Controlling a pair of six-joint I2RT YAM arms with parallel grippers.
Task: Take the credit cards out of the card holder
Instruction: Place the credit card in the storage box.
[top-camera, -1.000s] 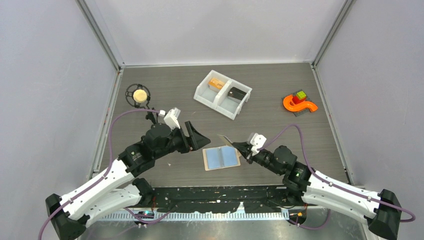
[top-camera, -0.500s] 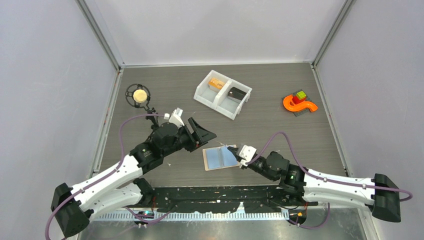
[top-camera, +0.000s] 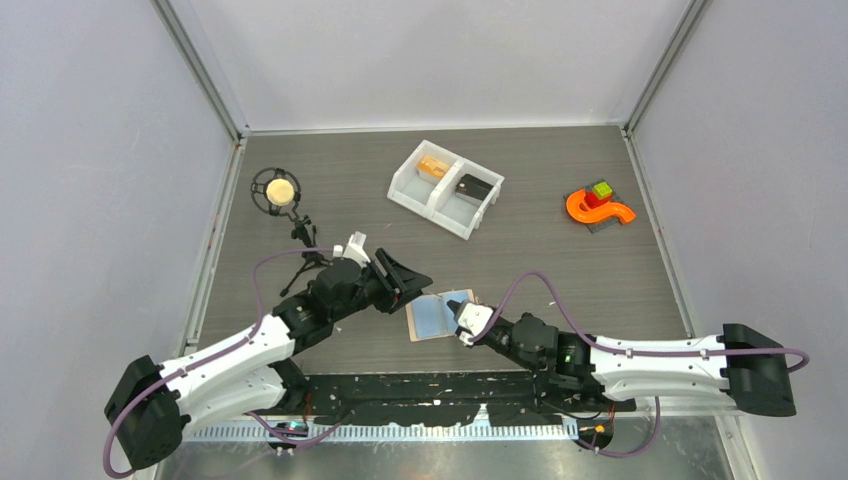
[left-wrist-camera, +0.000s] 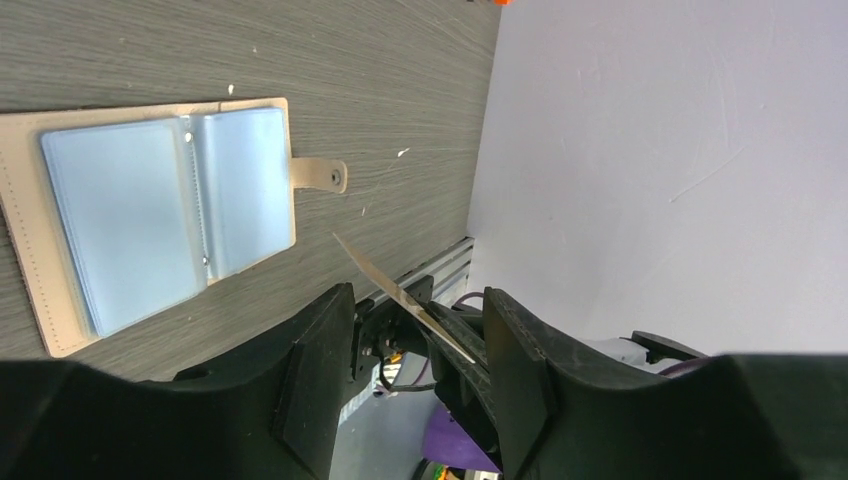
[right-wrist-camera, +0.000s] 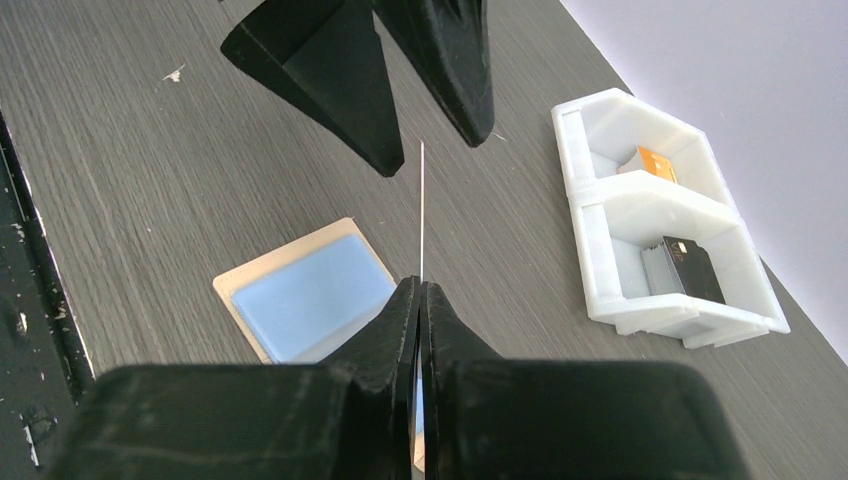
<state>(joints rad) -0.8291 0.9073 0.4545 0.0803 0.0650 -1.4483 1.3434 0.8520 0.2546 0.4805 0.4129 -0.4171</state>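
Right gripper (right-wrist-camera: 420, 290) clamped on card (right-wrist-camera: 421, 205), edge-up just over open card holder (right-wrist-camera: 310, 300) on table (right-wrist-camera: 150, 150). Left gripper (left-wrist-camera: 415, 325) jaws apart, straddling card, not gripping yet. I'd centre it, close squarely — only then release right.

A: Card (right-wrist-camera: 421, 210) face?
B: Edge-on in rt wrist view, only a thin line; colour couldn't be told. Lower end was hid btwn right gripper (right-wrist-camera: 420, 288) fingers.
A: Card holder (right-wrist-camera: 305, 295)?
B: Near corner was hid behind those fingers; from top, its rt part sat under the gripper.
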